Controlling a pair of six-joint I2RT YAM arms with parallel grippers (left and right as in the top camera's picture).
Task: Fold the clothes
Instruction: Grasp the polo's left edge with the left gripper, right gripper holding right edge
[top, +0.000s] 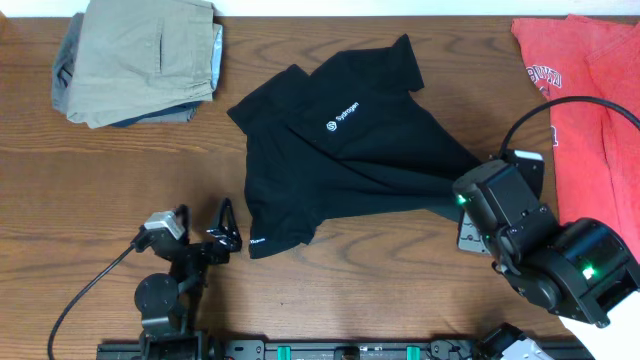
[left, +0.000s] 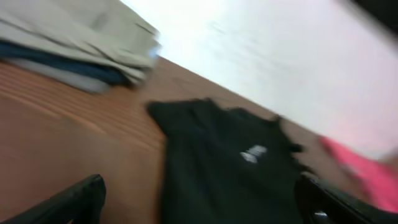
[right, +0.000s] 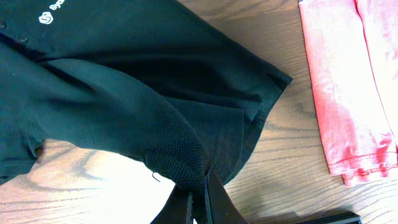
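While gripping shirt (right: 124, 93), hand (right: 200, 196) seemingly aloft.

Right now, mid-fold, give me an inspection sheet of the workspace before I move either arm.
Surface: wooden table, bare wood showing between the garments.
Job's things: black shirt lies rumpled mid-table, white logo up, its right-hand edge drawn toward the right arm.
Clutter: folded khaki trousers at the far left; red T-shirt at the right edge, apart from the black shirt.
Grippers: left gripper, jaws wide open and empty, beside the shirt's near left corner; right gripper, jaws shut on the shirt's fabric.
Cables: left cable trails over the wood; right cable arches over the red T-shirt.
Surroundings: pale strip beyond the far edge; nothing else seen.
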